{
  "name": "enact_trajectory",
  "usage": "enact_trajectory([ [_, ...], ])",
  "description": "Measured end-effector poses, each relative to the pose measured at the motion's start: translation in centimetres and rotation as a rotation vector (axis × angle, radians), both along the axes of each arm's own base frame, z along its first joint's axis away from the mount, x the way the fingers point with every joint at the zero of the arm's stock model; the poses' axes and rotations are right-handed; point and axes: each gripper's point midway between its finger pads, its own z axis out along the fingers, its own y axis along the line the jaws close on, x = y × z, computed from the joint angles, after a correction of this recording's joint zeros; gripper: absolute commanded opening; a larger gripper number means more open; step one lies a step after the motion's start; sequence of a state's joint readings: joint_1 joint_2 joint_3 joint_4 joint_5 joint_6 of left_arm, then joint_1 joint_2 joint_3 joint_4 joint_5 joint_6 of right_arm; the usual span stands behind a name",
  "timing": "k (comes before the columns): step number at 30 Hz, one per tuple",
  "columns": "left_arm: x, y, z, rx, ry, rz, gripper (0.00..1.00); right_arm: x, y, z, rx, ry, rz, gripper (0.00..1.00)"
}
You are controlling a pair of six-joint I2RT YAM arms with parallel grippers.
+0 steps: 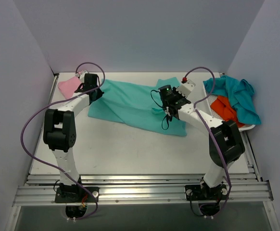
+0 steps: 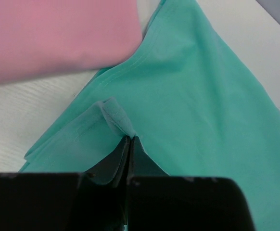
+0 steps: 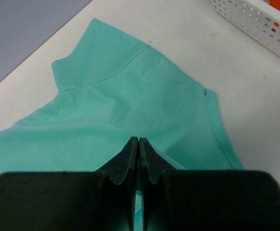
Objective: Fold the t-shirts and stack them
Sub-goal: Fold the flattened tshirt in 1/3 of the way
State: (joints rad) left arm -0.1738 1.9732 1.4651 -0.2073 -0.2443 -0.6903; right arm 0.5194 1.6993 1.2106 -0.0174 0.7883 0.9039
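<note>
Sea-green t-shirt (image 1: 130, 103) in both grips! The left gripper (image 2: 130, 139) is clenched on a bunched fold at the shirt's left end, just beside the pink t-shirt (image 2: 58, 33). The right gripper (image 3: 139, 140) is clamped tight on cloth near a sleeve. The shirt lies spread across the back of the white table (image 1: 130, 149). Far right, a white perforated basket (image 3: 255, 24) holds a teal t-shirt (image 1: 238, 94) and an orange t-shirt (image 1: 225, 108). Pale grey walls (image 1: 140, 33) stand all round.

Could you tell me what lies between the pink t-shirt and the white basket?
The sea-green t-shirt, stretched across the table, as the top view shows.
</note>
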Motion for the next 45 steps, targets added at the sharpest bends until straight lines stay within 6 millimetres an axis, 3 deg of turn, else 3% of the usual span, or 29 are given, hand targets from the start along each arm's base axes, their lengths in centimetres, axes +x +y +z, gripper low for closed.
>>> enact_trajectory([
  [11, 4.5, -0.9, -1.2, -0.006, 0.003, -0.037, 0.02, 5.5, -1.6, -3.3, 0.026, 0.043, -0.017, 0.00],
  [14, 4.9, -1.0, -2.2, -0.007, 0.026, -0.042, 0.10, 6.3, -2.0, -4.9, 0.033, 0.070, -0.015, 0.03],
  [17, 4.7, -1.0, -3.7, -0.004, 0.064, -0.053, 0.57, 7.1, -2.1, -6.2, 0.039, 0.094, -0.011, 0.57],
  [18, 4.5, -1.1, -4.0, -0.006, 0.075, -0.057, 0.69, 7.3, -2.1, -6.5, 0.043, 0.096, -0.010, 0.81],
  [19, 4.3, -1.2, -4.3, -0.008, 0.086, -0.060, 0.83, 7.4, -2.0, -6.7, 0.042, 0.101, -0.004, 0.89],
  [21, 4.2, -1.3, -4.4, -0.013, 0.095, -0.064, 0.89, 7.4, -1.9, -7.0, 0.039, 0.113, 0.008, 0.99],
  [26, 3.7, -1.2, -4.3, -0.013, 0.084, -0.061, 0.92, 7.7, -1.7, -6.5, 0.039, 0.103, 0.013, 1.00],
  [29, 1.4, -0.5, -3.6, -0.002, 0.088, -0.047, 0.92, 7.3, -1.8, -5.8, 0.031, 0.101, 0.011, 1.00],
  [31, -0.2, 0.1, -2.1, 0.009, 0.073, -0.029, 0.92, 6.4, -2.0, -4.9, 0.025, 0.092, 0.007, 1.00],
  [33, -1.3, 0.7, 0.7, 0.014, 0.026, -0.007, 0.91, 4.9, -2.6, -3.3, 0.017, 0.079, -0.001, 1.00],
  [37, -4.0, 1.3, 6.2, -0.002, -0.101, 0.031, 0.88, 0.1, -3.6, 0.1, 0.039, 0.021, -0.003, 1.00],
  [39, -6.2, 1.1, 7.7, -0.007, -0.138, 0.042, 0.88, -2.7, -3.9, 0.7, 0.065, 0.001, 0.005, 1.00],
  [42, -8.8, 0.0, 7.4, 0.001, -0.146, 0.035, 0.87, -6.2, -3.3, -0.5, 0.108, 0.008, 0.049, 1.00],
  [45, -10.4, -1.3, 5.0, 0.012, -0.095, 0.017, 0.86, -9.7, -1.8, -3.7, 0.134, 0.069, 0.116, 1.00],
])
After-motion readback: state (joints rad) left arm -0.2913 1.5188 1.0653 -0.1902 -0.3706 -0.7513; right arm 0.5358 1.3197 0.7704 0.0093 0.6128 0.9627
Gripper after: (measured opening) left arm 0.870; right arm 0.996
